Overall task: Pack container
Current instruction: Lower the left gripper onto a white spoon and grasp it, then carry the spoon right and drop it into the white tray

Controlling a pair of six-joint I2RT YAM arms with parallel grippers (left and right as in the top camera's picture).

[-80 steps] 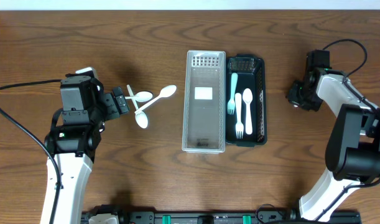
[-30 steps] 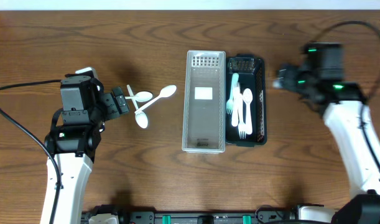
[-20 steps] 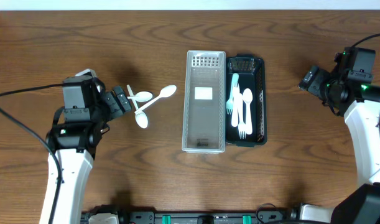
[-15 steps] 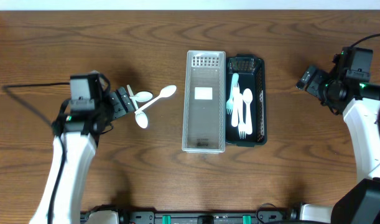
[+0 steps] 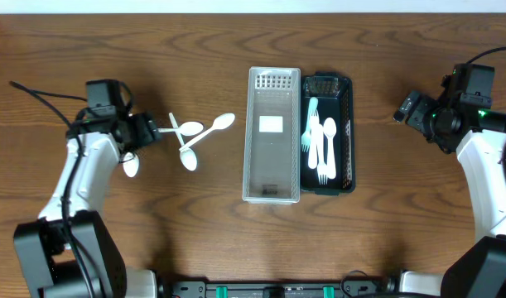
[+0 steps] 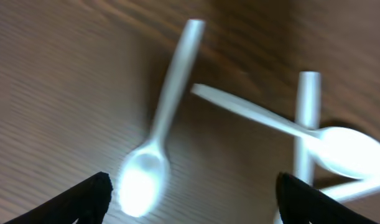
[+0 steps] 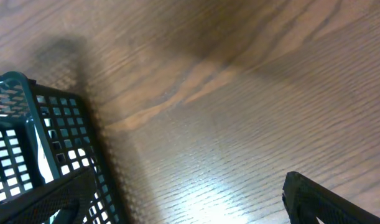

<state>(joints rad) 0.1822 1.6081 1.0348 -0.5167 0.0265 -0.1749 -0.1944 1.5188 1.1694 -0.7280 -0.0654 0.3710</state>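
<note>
Inside the clear bin point(image 5: 273, 170), a white label point(image 5: 271, 124); text unreadable.

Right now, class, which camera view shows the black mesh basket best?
The overhead view: the whole black mesh basket lies beside the clear container, with cutlery inside. The right wrist view catches only one corner of it. The left wrist view shows none of it, only white spoons.

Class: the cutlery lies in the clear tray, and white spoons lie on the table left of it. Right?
No. The overhead view shows the cutlery in the dark basket, not the clear tray. The spoons do lie left of it.
</note>
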